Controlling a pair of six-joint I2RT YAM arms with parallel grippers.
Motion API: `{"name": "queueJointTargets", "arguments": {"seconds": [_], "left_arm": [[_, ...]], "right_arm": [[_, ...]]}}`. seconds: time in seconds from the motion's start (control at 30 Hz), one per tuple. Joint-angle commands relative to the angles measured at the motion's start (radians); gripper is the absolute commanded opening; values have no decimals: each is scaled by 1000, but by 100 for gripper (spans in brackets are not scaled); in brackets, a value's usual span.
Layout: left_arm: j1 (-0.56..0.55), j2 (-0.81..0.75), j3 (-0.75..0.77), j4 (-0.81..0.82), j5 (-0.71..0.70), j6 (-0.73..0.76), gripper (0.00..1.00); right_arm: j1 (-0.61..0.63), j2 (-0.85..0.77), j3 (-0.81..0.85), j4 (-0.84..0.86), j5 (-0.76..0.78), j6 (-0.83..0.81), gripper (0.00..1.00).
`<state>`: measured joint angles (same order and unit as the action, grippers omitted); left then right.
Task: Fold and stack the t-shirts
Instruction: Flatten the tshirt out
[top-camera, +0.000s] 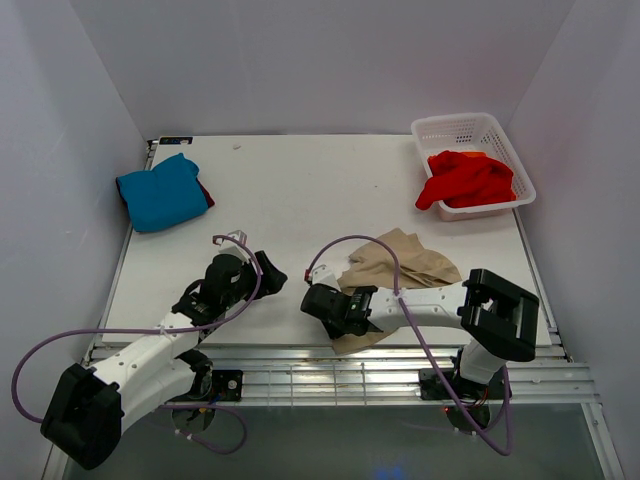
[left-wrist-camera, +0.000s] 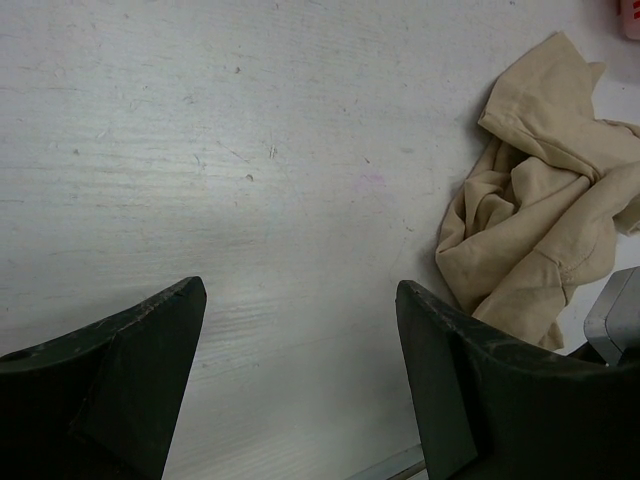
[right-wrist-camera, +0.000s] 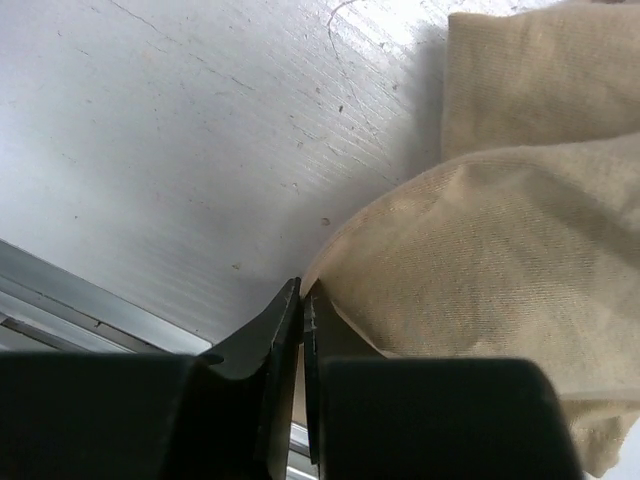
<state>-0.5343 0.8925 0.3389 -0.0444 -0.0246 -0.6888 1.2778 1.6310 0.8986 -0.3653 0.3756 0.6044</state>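
Four shirts: one tan shirt (top-camera: 400, 262); one teal shirt (top-camera: 160, 195); one bright red shirt (top-camera: 470, 180); one dark red shirt (top-camera: 206, 191), only a sliver showing; one white basket (top-camera: 465, 128); two arms; two pincers, left pincer (left-wrist-camera: 300, 288) and right pincer (right-wrist-camera: 301, 292); one counter (top-camera: 300, 190).

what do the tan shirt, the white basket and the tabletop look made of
The tan t-shirt looks like soft matte knit cloth, probably cotton: fine ribbed weave, loose folds. The basket seems white moulded plastic, judging by its even lattice walls. The table is likely white painted or laminated board: faint grain lines, scuffs and specks.
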Motion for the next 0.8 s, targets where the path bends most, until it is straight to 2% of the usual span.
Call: {"name": "queueJointTargets", "arguments": {"seconds": [0.0, 0.1, 0.2, 0.23, 0.3, 0.33, 0.43, 0.47, 0.57, 0.63, 0.77], "left_arm": [[-6, -23, 0, -2, -18, 8, 87], [-6, -32, 6, -18, -29, 12, 87], [-6, -58, 14, -47, -54, 18, 87], [-6, -67, 15, -54, -60, 20, 87], [-6, -90, 18, -78, -78, 21, 87], [-6, -98, 20, -84, -84, 21, 87], [-6, -121, 25, -109, -104, 18, 87], [-6, -124, 26, -123, -115, 17, 87], [-6, -136, 26, -138, -132, 17, 87], [-6, -144, 26, -143, -141, 15, 87], [-6, -155, 22, -149, -146, 8, 87]], "right_arm": [[2, 95, -52, -78, 3, 34, 8], [2, 130, 52, -95, 19, -3, 8], [0, 127, 213, -200, 124, -75, 8], [-3, 124, 358, -234, 203, -98, 8], [-9, 122, 526, -340, 282, -150, 8], [-24, 121, 697, -369, 343, -205, 8], [-67, 115, 940, -420, 405, -337, 8], [-80, 112, 1091, -429, 417, -362, 8], [-127, 95, 1322, -452, 465, -454, 8], [-173, 51, 1356, -454, 494, -480, 8], [-288, -92, 1228, -452, 502, -447, 8]]}}
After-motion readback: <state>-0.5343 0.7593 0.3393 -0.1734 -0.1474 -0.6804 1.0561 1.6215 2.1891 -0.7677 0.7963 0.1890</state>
